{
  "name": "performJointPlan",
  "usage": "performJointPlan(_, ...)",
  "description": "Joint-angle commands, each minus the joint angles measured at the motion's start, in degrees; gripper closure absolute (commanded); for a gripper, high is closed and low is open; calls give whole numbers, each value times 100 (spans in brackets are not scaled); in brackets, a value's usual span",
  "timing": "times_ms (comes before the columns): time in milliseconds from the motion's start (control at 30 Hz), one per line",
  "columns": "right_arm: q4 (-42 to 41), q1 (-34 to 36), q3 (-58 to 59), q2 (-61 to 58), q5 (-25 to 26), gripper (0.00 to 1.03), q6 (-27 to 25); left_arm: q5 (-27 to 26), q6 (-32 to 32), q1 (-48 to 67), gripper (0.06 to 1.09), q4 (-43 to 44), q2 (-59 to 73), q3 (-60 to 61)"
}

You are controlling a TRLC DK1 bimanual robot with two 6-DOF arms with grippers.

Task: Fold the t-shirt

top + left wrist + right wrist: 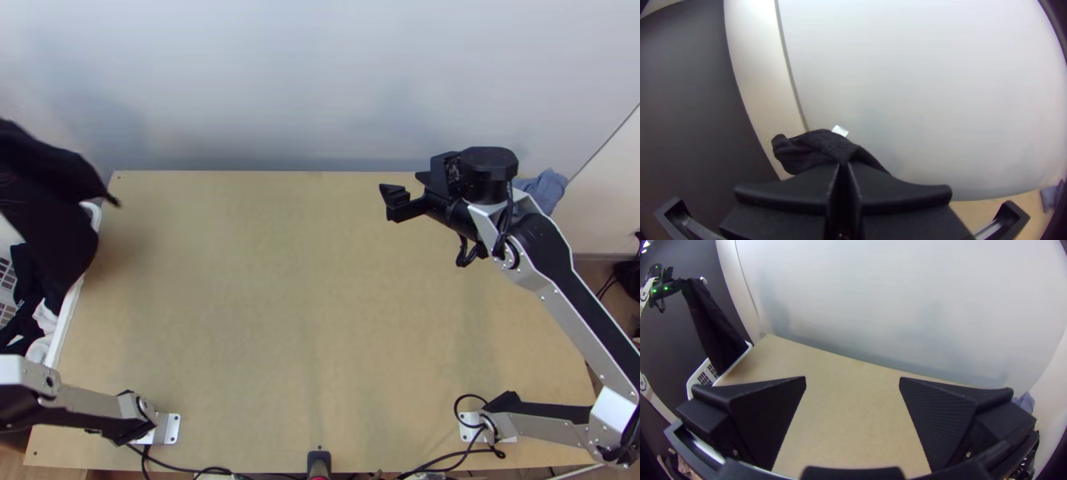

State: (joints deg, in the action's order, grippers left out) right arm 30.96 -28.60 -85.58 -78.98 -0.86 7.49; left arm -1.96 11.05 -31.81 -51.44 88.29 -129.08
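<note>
In the left gripper (843, 164), drawn in narrow until the tips nearly meet, holds the black t-shirt (44, 224) by a bunched upper part (with a small white tag (839, 130) sticking out there). Hangs long and loose from that grip, just past the left edge of the bench (280, 280), down to the white basket (69, 308); cannot tell whether touching the clothes (46, 318) inside. At the right gripper (386, 203), spreads wide above the bench's far right part, with bare bench visible between the fingers (951, 418). Shows a crumpled blue-grey cloth (550, 190) near the far right corner.
</note>
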Motion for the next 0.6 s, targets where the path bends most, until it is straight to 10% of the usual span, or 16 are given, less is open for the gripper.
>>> performJointPlan(0,-117,171,59,120,-2,5,25,-7,134,1098,105,-516,-471,287)
performJointPlan(567,-275,733,701,673,7,5,60,-50,117,4579,105,-859,-1007,647)
